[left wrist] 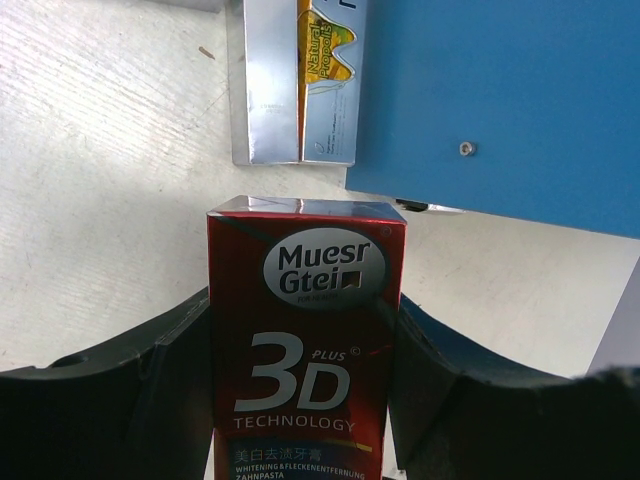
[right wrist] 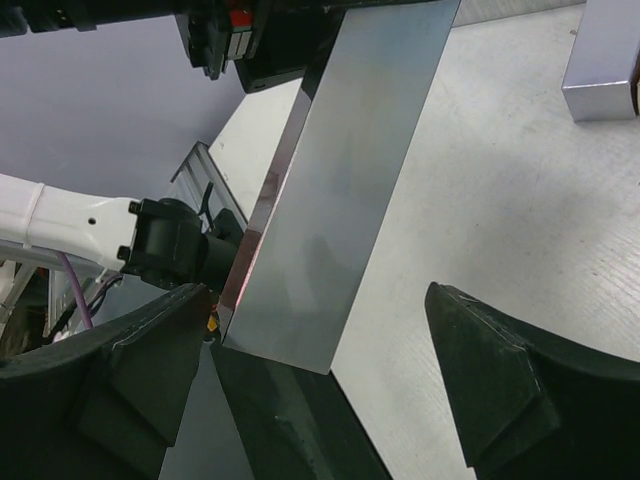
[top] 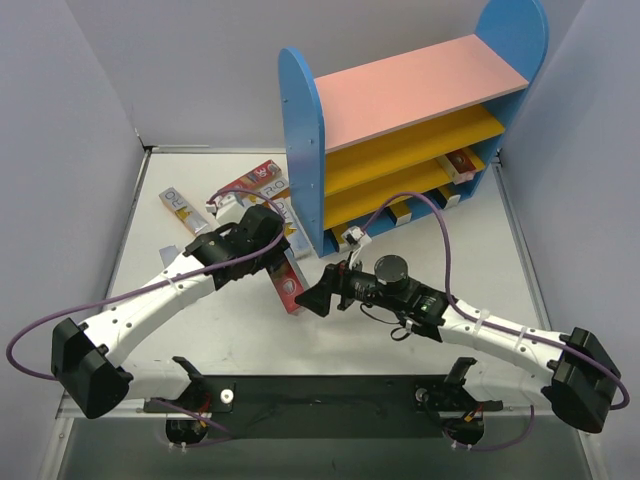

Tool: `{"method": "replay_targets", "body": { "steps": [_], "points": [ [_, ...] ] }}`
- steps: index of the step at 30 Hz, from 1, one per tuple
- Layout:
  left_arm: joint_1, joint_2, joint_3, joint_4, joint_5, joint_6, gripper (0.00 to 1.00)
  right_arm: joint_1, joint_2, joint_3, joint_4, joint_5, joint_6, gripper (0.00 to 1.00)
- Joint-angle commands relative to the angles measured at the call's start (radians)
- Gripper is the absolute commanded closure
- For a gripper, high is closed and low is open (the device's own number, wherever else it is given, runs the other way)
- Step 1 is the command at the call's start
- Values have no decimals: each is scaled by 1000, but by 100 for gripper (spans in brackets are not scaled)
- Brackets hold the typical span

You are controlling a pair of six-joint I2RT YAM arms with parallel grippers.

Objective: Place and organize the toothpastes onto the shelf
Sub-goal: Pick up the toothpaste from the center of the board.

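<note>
My left gripper (top: 272, 262) is shut on a red toothpaste box (top: 288, 288) and holds it above the table, just left of the shelf (top: 303, 130). In the left wrist view the box (left wrist: 305, 330), lettered "3D Technology", is pinched between both fingers of the left gripper (left wrist: 300, 312). My right gripper (top: 318, 292) is open at the box's free end. In the right wrist view the box's silver face (right wrist: 350, 170) reaches down between the wide-apart fingers of the right gripper (right wrist: 315, 300), nearer the left finger. Other toothpastes (top: 250, 185) lie piled on the table behind.
Some boxes (top: 462, 163) rest on the shelf's lower boards. Two silver boxes (left wrist: 300, 80) lie beside the blue side panel (left wrist: 500, 100). Another silver box (right wrist: 605, 60) lies at the upper right of the right wrist view. Grey walls close in both sides.
</note>
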State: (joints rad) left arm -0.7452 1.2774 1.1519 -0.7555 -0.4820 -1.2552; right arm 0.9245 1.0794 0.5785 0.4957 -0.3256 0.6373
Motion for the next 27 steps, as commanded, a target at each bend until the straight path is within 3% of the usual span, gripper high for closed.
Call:
{"method": "replay_targets", "body": {
  "steps": [1, 8, 16, 19, 23, 24, 27],
  "points": [
    [-6, -41, 42, 36, -14, -35, 54, 8, 43, 46, 109, -52, 25, 6],
    [-11, -56, 31, 57, -17, -33, 54, 8, 94, 61, 144, -72, 39, 12],
    [-14, -84, 3, 97, -35, -29, 54, 8, 111, 73, 142, -63, 48, 30],
    [-13, -98, -7, 122, -46, -12, 52, 8, 102, 72, 136, -58, 53, 41],
    [-14, -118, -35, 162, -63, 20, 45, 7, 83, 73, 116, -47, 53, 57],
    [-14, -128, -44, 176, -67, 33, 36, 7, 79, 75, 112, -44, 52, 59],
    [-14, -154, -83, 243, -78, 83, 23, -1, 62, 70, 84, -36, 47, 67]
  ]
}}
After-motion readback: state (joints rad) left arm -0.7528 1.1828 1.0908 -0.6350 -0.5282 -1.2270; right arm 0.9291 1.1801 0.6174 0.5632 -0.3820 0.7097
